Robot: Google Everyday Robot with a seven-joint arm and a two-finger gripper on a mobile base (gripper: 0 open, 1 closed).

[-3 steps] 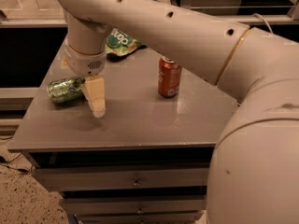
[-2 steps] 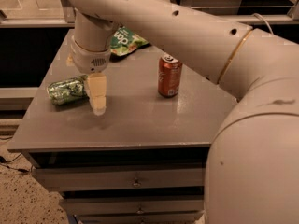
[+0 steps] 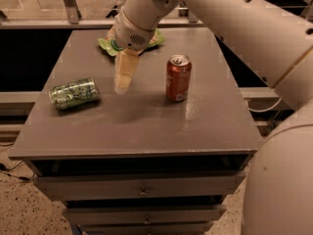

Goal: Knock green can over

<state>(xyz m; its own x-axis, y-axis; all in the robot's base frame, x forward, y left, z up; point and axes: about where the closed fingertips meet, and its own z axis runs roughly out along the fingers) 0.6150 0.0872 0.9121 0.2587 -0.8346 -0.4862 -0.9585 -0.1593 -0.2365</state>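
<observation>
The green can (image 3: 74, 93) lies on its side near the left edge of the grey table (image 3: 142, 124), light green with dark lettering. My gripper (image 3: 123, 82) hangs from the white arm over the table's middle, to the right of the can and apart from it, with its pale fingers (image 3: 125, 71) pointing down. Nothing is held in it.
A red-orange soda can (image 3: 178, 78) stands upright right of the gripper. A flat green snack bag (image 3: 113, 43) lies at the back, partly hidden by the wrist. The table has drawers (image 3: 142, 192) below; its left edge is close to the green can.
The gripper has moved right and up, away from the lying green can. The can stays on its side in the same place.
</observation>
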